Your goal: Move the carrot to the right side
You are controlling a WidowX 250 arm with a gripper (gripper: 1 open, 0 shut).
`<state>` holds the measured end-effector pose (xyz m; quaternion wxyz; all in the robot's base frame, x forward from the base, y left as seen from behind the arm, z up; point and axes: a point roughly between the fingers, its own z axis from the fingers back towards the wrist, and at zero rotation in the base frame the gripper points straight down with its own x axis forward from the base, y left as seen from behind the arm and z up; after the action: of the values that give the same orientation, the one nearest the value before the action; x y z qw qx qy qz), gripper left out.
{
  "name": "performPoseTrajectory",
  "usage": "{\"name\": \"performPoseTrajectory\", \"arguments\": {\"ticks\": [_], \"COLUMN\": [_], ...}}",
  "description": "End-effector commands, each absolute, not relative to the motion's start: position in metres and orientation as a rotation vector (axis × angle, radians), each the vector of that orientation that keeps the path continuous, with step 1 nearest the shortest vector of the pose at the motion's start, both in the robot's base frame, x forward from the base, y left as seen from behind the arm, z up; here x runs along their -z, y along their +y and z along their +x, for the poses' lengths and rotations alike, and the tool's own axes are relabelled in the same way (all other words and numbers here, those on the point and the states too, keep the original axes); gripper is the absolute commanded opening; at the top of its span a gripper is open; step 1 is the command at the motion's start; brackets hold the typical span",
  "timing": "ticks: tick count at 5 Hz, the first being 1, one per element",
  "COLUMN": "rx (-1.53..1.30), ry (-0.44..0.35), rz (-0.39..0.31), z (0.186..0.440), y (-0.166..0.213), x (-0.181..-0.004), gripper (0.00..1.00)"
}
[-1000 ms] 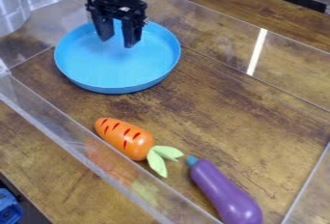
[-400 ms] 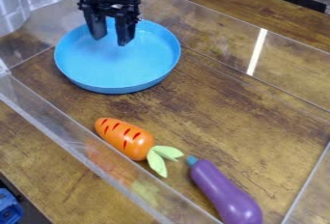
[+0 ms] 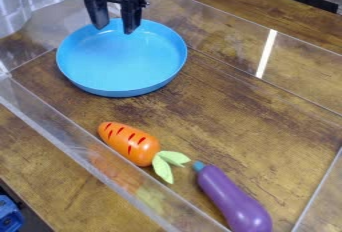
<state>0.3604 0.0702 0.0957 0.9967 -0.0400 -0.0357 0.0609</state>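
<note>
The carrot is small and orange with dark grooves. It lies on the wooden table near the front, its light green leaves pointing right toward the purple eggplant. My gripper hangs at the back left, over the far rim of the blue plate, well away from the carrot. Its black fingers are spread and hold nothing.
A clear plastic wall runs along the front left of the workspace, close to the carrot and eggplant. Another clear wall rises at the right edge. Bare wood lies right of the plate.
The gripper has moved up and to the left, from over the plate's middle to its far rim. Carrot, eggplant and plate stay put.
</note>
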Motion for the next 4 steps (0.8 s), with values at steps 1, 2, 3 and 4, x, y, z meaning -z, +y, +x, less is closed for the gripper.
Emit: {"name": "performPoseTrajectory", "arguments": {"ticks": [1, 2, 3, 4], "rx": [-0.065, -0.073, -0.089, -0.079], "ry": [-0.126, -0.098, -0.068, -0.050], "rz": [-0.065, -0.061, -0.057, -0.061], "z": [0.359, 0.354, 0.348, 0.343], "y": [0.057, 0.055, 0.054, 0.055], "x": [-0.117, -0.106, -0.097, -0.096], "gripper": [1.00, 1.00, 1.00, 1.00]}}
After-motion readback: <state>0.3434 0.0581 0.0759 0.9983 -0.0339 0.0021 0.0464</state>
